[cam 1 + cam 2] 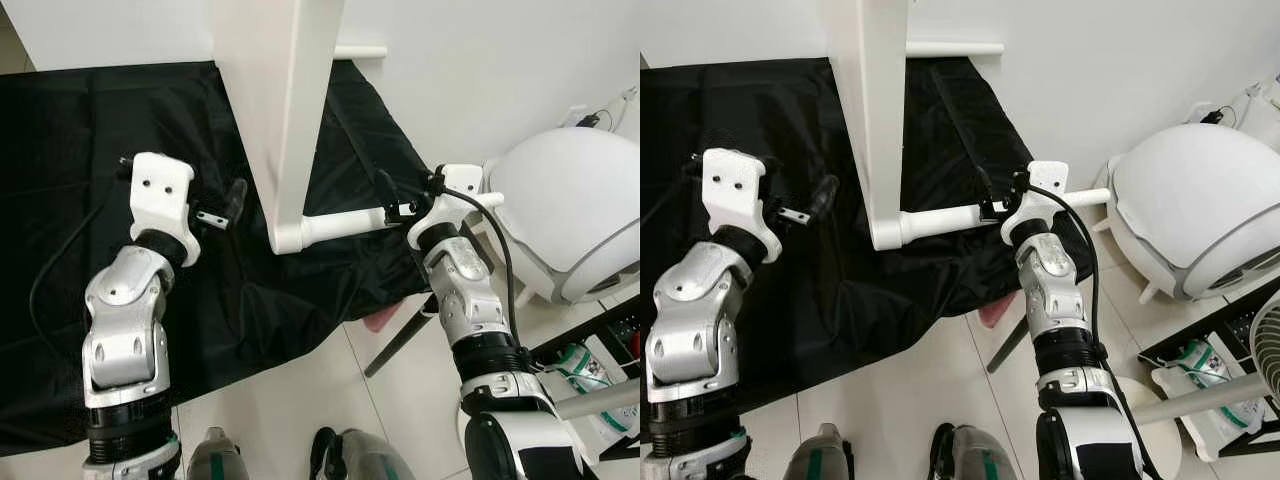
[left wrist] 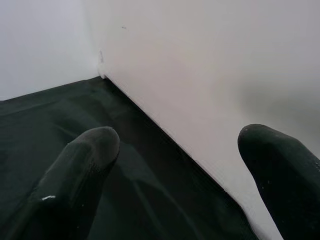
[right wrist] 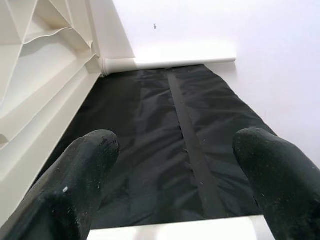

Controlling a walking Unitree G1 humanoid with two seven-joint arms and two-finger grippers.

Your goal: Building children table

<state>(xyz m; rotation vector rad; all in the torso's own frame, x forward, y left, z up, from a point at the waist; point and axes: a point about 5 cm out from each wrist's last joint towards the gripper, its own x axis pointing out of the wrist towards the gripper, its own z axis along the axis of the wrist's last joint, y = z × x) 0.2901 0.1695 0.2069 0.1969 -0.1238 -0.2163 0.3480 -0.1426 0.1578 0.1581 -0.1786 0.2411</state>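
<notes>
A black cloth (image 1: 90,130) covers a table on the pale tiled floor (image 1: 300,400) below a white wall (image 1: 480,60). Right of the cloth stands a white domed appliance (image 1: 575,205).

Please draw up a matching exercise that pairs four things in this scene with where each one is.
Things:
1. white plastic table top
2. white round table leg
3. black cloth
4. white domed appliance

Places:
A. on the floor, at the robot's right
B. standing on edge between the grippers
C. spread under the table parts
D. by the right gripper

Pairs: 1-B, 2-D, 3-C, 4-A
</notes>
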